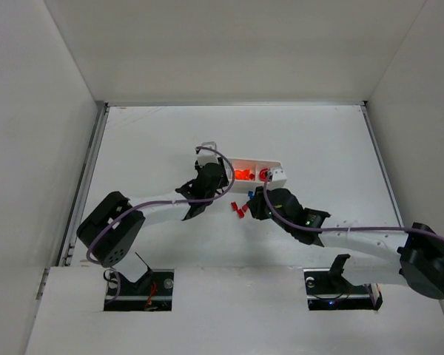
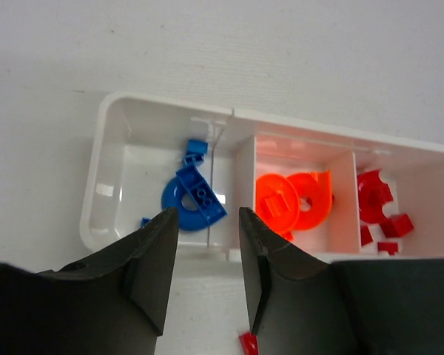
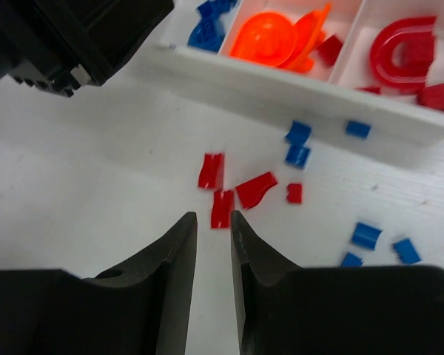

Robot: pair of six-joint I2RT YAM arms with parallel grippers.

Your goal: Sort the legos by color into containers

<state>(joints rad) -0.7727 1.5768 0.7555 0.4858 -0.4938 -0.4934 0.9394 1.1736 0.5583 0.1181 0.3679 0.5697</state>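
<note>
The white tray (image 1: 279, 176) lies in the middle of the bench (image 1: 333, 148), well apart from every bench edge, with bare surface on all sides. Its three compartments hold blue legos (image 2: 192, 200) at the left end, orange legos (image 2: 292, 203) in the middle and red legos (image 2: 376, 200) at the right end. The left fingers (image 2: 152, 270) hang above the near rim of the blue compartment, parted and empty. Just before the tray lie loose red pieces (image 3: 255, 188) and loose blue pieces (image 3: 298, 134). The right fingers (image 3: 174, 285) are low over the bench with only a narrow gap between them, grasping nothing. A few red pieces lie just beyond their tips. The left arm's black wrist (image 3: 74, 37) stands near, beside the tray's blue end.
</note>
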